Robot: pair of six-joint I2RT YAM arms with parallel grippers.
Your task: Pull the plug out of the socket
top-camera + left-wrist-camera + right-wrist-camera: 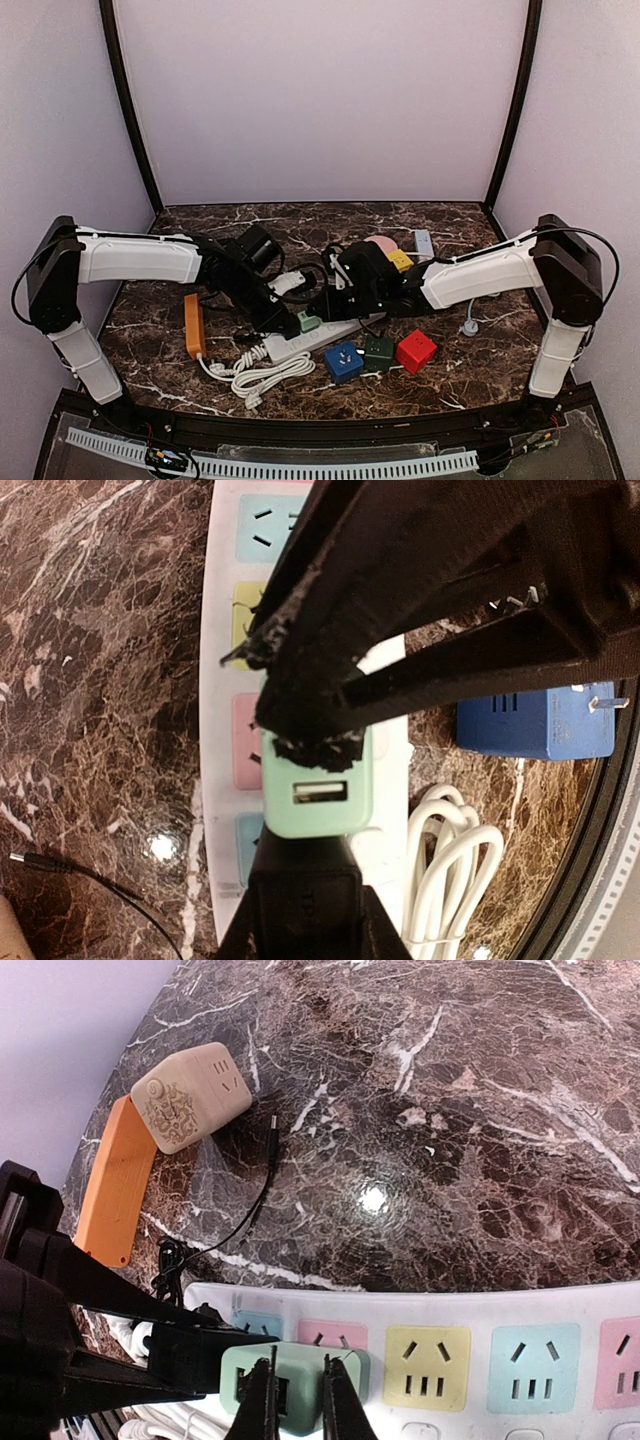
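Observation:
A mint-green plug [309,322] with a USB slot sits on the white power strip [335,333], over its pink socket. My left gripper [297,322] is on the black block beside the plug. In the left wrist view one finger stands left of the block and the other right of it. The plug [315,795] and strip [225,600] show clearly there. My right gripper [328,305] is at the mint-green plug [298,1392]. Its two thin fingers are open with the plug between them [300,1375]. The strip's yellow and blue sockets [420,1295] are free.
Blue [343,360], dark green [379,352] and red [416,350] plugs lie in front of the strip. A coiled white cable [265,375] lies front left, with an orange block [193,325] to its left. A beige adapter [190,1095] and a thin black cable [255,1200] lie behind.

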